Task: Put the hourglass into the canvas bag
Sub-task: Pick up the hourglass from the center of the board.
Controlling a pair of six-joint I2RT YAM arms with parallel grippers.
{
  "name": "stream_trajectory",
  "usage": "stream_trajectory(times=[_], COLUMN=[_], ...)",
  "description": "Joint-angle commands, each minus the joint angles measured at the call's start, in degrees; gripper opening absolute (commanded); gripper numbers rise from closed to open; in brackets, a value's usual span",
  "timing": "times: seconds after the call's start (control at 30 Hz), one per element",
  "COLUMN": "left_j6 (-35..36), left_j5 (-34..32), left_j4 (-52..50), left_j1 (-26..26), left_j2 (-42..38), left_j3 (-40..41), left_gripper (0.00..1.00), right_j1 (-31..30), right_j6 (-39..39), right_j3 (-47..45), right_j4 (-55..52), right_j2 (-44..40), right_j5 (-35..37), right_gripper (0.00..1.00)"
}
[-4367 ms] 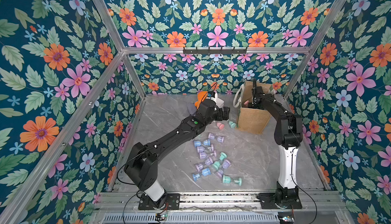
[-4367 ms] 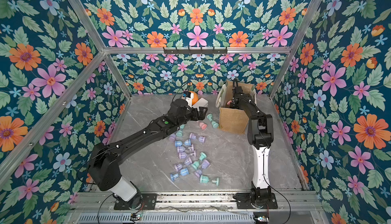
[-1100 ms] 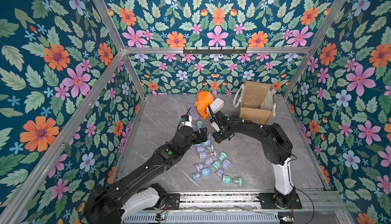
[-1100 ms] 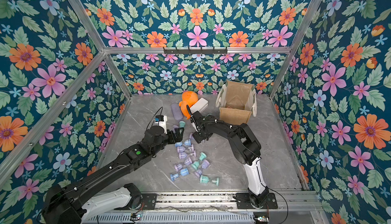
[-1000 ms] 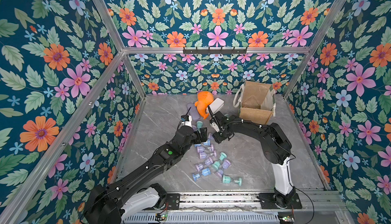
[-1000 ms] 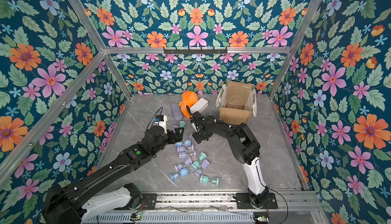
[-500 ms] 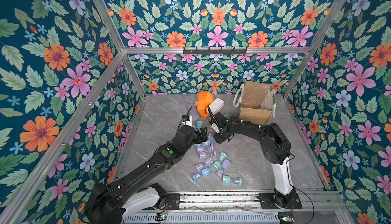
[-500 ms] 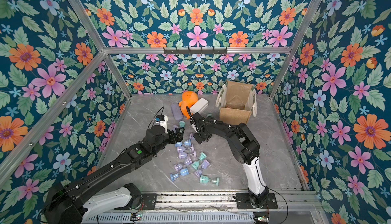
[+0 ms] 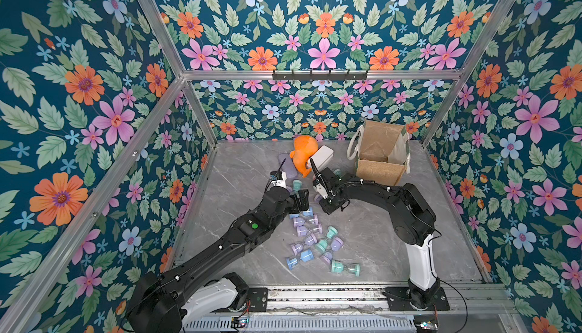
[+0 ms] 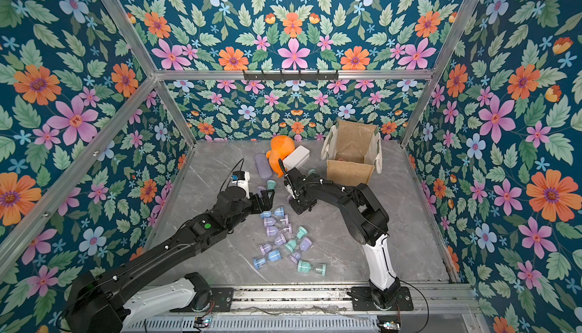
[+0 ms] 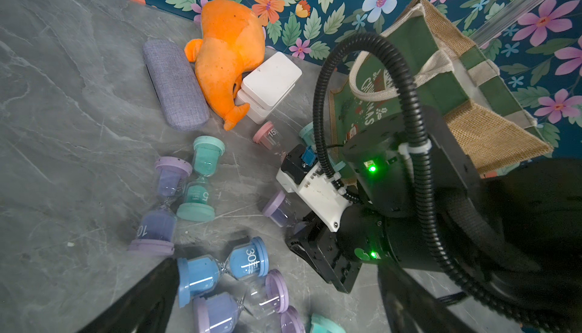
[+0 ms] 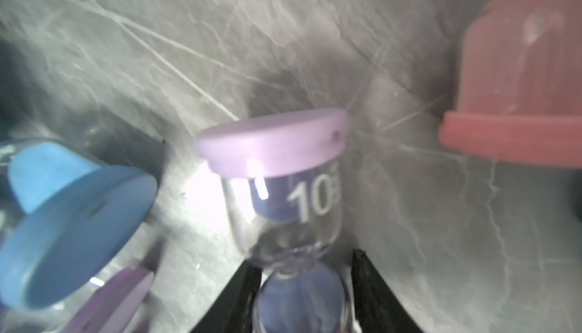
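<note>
glass bulbs and plastic caps are what i'm handling, now with the purple hourglass lying near the marble table's (image 9: 371, 252) middle. i judge these light and stiff but breakable, slick on the glass and ready to roll. the pinched waist is the place to take one, since the bulbs on either side should stop it sliding out.

counting hourglasses on the table from the front edge to the far edge, as best the overlaps allow, i get about thirteen: six purple, four teal, two blue, one pink. eight lie scattered from the front edge toward the middle.

at the middle, my left gripper (image 10: 267, 199) stands wide open and empty, raised well above the hourglasses, as far as i can see. beside it, my right gripper (image 12: 299, 268) has its fingers (image 12: 374, 293) set narrow on the waist of the purple hourglass (image 12: 283, 189) marked 10, which sits down at table level.

farther on lie the pink hourglass (image 11: 267, 133) and a second teal hourglass (image 9: 337, 172). by the far edge are one orange plush toy (image 9: 304, 155), one grey glasses case (image 11: 174, 86) and one white box (image 9: 321, 156). one canvas bag (image 9: 379, 172) stands open in the far right corner, apart from my grip.
</note>
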State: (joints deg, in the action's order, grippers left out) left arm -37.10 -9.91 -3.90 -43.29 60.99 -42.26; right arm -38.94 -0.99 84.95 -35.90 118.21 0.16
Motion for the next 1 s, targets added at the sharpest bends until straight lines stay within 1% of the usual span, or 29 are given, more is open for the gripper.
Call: stream_trajectory(times=[0.0, 0.07, 0.13, 0.27, 0.37, 0.53, 0.97], left_j6=[0.36, 0.36, 0.36, 0.55, 0.45, 0.32, 0.30], left_j5=[-0.37, -0.37, -0.29, -0.29, -0.11, 0.06, 0.15], left_j4=[0.33, 0.36, 0.39, 0.48, 0.47, 0.56, 0.87], left_j1=[0.04, 0.01, -0.01, 0.03, 0.04, 0.02, -0.02], left_j2=[-0.30, -0.35, -0.45, -0.52, -0.57, -0.71, -0.61], left_j3=[-0.10, -0.10, -0.22, -0.31, -0.28, -0.19, -0.22], left_gripper=[1.00, 1.00, 1.00, 1.00, 1.00, 1.00, 1.00], right_j1=[0.08, 0.26, 0.65, 1.90, 2.06, 2.03, 1.21], right_j6=[1.08, 1.60, 2.38, 3.97, 3.81, 3.99, 4.86], right_j3=[0.13, -0.01, -0.12, -0.57, -0.64, -1.79, -3.78], right_j4=[-1.44, -1.29, -1.29, -1.46, -2.44, -2.33, -2.42], right_j2=[-1.34, -2.21, -3.11, -5.15, -5.33, -5.28, -3.97], right_j5=[-1.24, -2.06, -2.44, -4.60, -3.18, -3.71, -0.26], right_gripper=[0.44, 0.44, 0.42, 0.42, 0.42, 0.41, 0.42])
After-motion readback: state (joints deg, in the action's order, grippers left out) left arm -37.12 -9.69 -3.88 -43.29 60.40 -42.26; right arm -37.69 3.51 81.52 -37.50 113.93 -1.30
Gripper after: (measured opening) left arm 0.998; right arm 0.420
